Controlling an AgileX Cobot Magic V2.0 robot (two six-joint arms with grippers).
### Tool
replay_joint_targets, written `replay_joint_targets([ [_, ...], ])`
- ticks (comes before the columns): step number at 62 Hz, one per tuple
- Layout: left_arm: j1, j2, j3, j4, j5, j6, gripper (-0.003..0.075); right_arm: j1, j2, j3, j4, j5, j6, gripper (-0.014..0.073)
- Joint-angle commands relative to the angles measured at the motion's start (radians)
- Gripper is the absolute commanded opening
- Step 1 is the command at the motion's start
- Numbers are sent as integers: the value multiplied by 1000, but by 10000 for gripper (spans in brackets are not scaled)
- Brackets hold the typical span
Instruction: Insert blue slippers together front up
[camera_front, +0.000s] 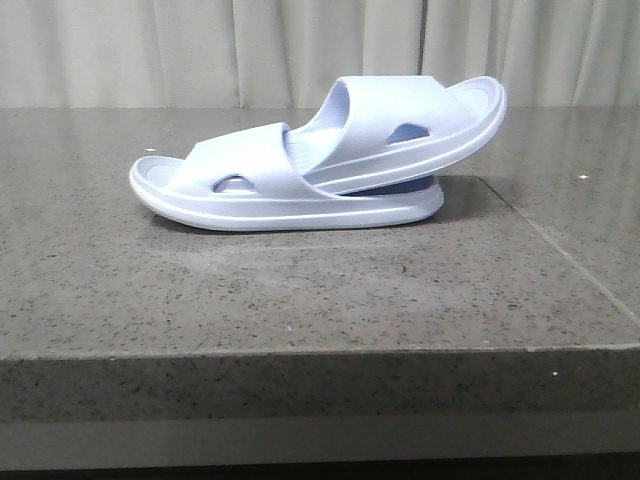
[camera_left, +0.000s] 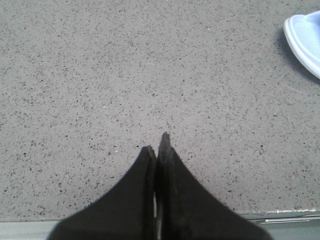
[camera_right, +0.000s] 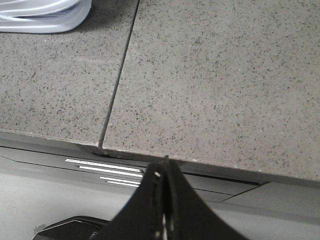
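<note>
My left gripper (camera_left: 157, 145) is hovering over bare speckled stone, fingers pressed together with nothing between them, and the table's front edge is running just behind the fingertips. Only the rounded end of one slipper is peeking into that wrist view, well apart from me, so there is plenty of open surface on this side.

Moving to the middle, the blue slippers (camera_front: 310, 165) are sitting on the granite table (camera_front: 300, 290), toward the back, with a broad band of clear stone between them and the near edge. They are pale lavender-blue foam with thick soles and wide straps pierced by small oval cutouts. The lower one is lying flat; the upper one is tucked under its strap and tilting up to the right, its free end lifted off the stone.

Further right, a seam (camera_right: 117, 80) is crossing the tabletop. My right gripper (camera_right: 162, 165) is hanging past the table's front edge, fingers closed on nothing, with a slipper's sole showing far off.
</note>
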Motion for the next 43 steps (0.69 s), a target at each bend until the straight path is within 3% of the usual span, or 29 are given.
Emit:
replay_joint_targets([
  [1, -5, 0, -24, -9, -68, -8, -20, 3, 5, -22, 9, -60, -3, -118],
  [22, -3, -86, 16, -9, -106, -8, -20, 3, 5, -22, 9, -59, -3, -118],
  [43, 36, -390, 442, -67, -672, -8, -20, 3, 5, -22, 9, -59, -3, -118],
])
